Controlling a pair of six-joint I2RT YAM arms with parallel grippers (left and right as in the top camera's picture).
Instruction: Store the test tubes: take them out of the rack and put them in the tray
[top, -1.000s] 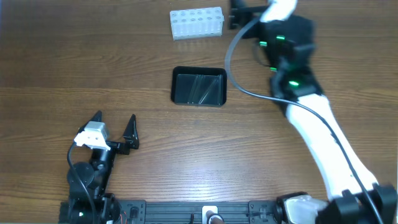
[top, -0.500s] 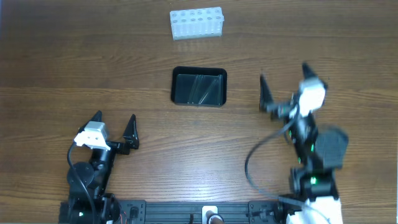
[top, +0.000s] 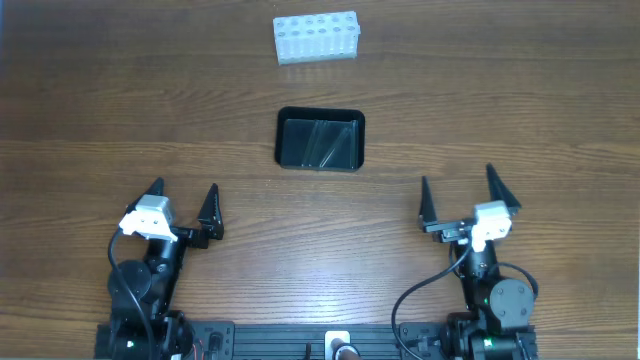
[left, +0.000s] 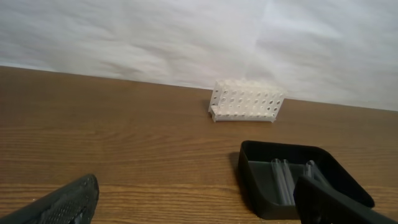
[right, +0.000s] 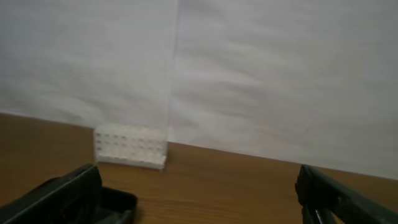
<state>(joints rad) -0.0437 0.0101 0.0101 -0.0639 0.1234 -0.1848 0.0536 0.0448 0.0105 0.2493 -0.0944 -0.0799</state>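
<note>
The left hand is raised well above the desk, fingers spread and empty. Ahead, between the two arms, the black tray holds clear test tubes lying flat. The white rack stands beyond it, its long side across the desk; its holes look empty. The right hand is likewise spread, empty, and about equally far away.

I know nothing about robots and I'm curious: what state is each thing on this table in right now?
rack: upright, looks empty.
tray: partly filled.
test tubes: lying flat inside the tray.
left gripper: open, holding nothing.
right gripper: open, holding nothing.
</note>
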